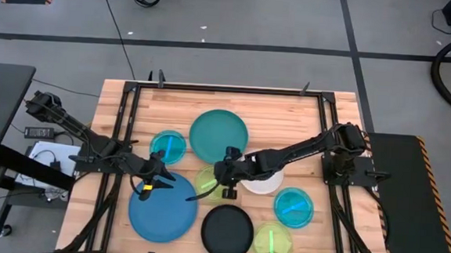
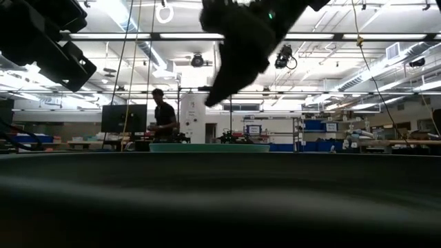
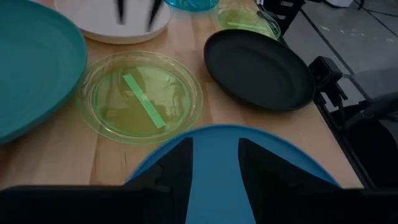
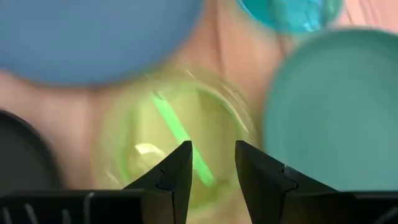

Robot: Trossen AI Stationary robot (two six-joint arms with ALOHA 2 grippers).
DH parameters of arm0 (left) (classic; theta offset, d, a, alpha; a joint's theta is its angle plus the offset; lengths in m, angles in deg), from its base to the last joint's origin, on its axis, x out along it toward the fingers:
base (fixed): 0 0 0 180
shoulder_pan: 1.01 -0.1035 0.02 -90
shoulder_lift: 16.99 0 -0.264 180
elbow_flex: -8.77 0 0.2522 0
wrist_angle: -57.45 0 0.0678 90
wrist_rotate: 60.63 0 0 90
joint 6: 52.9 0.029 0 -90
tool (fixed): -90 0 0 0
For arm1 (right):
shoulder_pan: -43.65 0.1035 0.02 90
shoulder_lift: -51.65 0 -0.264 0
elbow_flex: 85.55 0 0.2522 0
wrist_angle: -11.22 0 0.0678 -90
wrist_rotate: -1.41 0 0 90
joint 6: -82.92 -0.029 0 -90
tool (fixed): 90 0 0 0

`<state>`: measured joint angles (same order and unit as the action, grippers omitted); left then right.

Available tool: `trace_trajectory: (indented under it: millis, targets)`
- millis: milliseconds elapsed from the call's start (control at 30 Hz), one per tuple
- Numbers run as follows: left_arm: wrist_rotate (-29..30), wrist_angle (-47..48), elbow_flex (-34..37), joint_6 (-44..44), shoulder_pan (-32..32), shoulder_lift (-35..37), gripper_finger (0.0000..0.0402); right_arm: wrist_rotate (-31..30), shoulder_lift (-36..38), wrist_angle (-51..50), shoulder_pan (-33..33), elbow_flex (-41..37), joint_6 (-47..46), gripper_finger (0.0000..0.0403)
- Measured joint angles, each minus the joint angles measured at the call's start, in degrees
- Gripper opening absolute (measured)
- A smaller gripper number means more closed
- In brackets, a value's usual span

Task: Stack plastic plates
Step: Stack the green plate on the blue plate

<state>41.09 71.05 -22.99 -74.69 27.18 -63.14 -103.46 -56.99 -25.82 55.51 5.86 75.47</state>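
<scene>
Eight plates, white plate [image 1: 265, 182] half-hidden

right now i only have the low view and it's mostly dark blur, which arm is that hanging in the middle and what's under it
Observer: That is the right arm. The right gripper hangs open over the middle lime-green plate.
Operator: and the left one
Observer: The left gripper is open too, over the rim of the blue plate.
Operator: anything stacked yet
Observer: No. The blue plate, that lime-green plate and the black plate lie side by side on the table, none on another.
</scene>
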Motion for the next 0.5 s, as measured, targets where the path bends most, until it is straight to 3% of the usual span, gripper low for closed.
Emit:
trace_trajectory:
  millis: [267, 500]
  targets:
    - [1.88, -0.04, 0.00, 3.17, -0.08, 0.00, 0.0137, -3.93, 0.00, -5.28, -2.96, -0.28, 14.03, 0.0132]
    - [-0.08, 5.43, 0.00, 3.16, -0.26, 3.69, 0.0137, -1.53, 0.00, -3.03, -5.01, -3.52, 15.51, 0.0132]
